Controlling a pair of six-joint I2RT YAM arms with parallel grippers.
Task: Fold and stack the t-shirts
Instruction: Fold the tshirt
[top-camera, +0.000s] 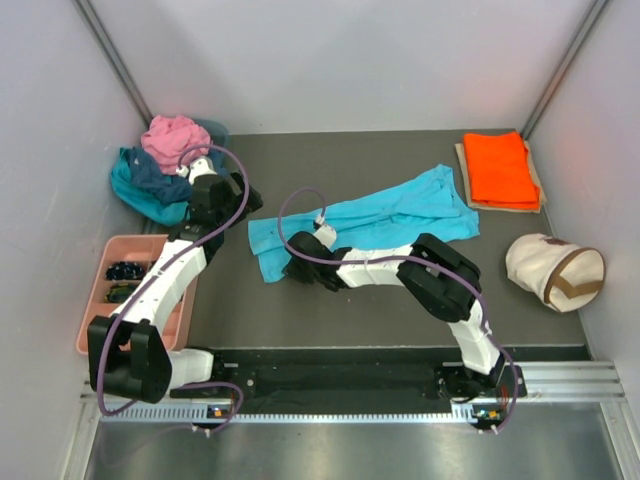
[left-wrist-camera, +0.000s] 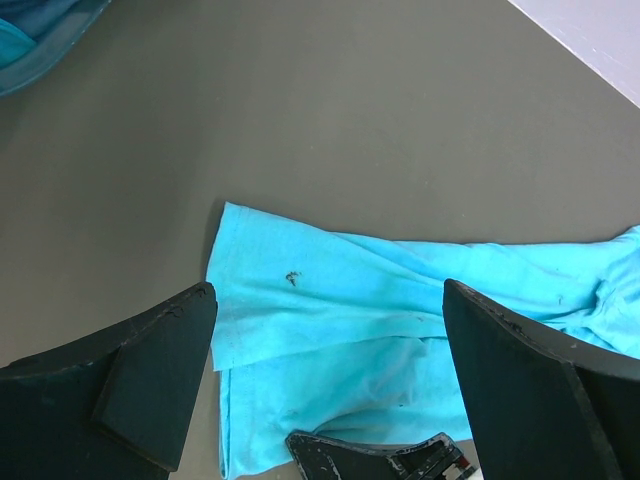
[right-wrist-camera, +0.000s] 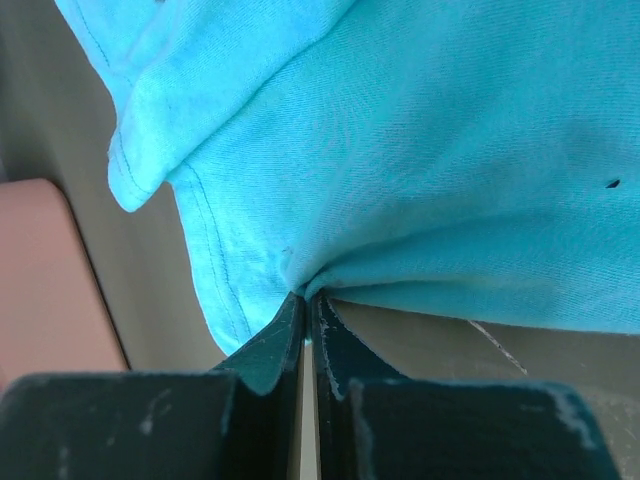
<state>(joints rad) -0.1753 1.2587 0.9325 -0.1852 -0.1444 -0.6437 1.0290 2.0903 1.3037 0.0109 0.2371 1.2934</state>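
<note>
In the middle of the bench (top-camera: 350, 160) the turquoise t-shirt (top-camera: 400, 215) lies pulled out into a long, rumpled band. Its long axis runs from near-left to far-right, and the broader end fans out toward the folded orange t-shirt (top-camera: 497, 168) in the far-right corner. The narrow near-left end shows a stitched edge, so I take it for the hem, which would point the shirt's top away to the right. The right gripper (right-wrist-camera: 305, 300) has reached across to that near-left end. It is pressed together, with a pucker of the stitched edge pinched between its tips. The left gripper (left-wrist-camera: 328, 290) is spread wide and carries nothing. It hangs over bare bench just off the far corner of the same end, with the cloth lying ahead of it and running off to its right. Of the two arms, the left is plainly nearer that free corner. The heap of pink, navy and teal t-shirts (top-camera: 160, 165) sits behind it at the far left, well apart from the turquoise one.
</note>
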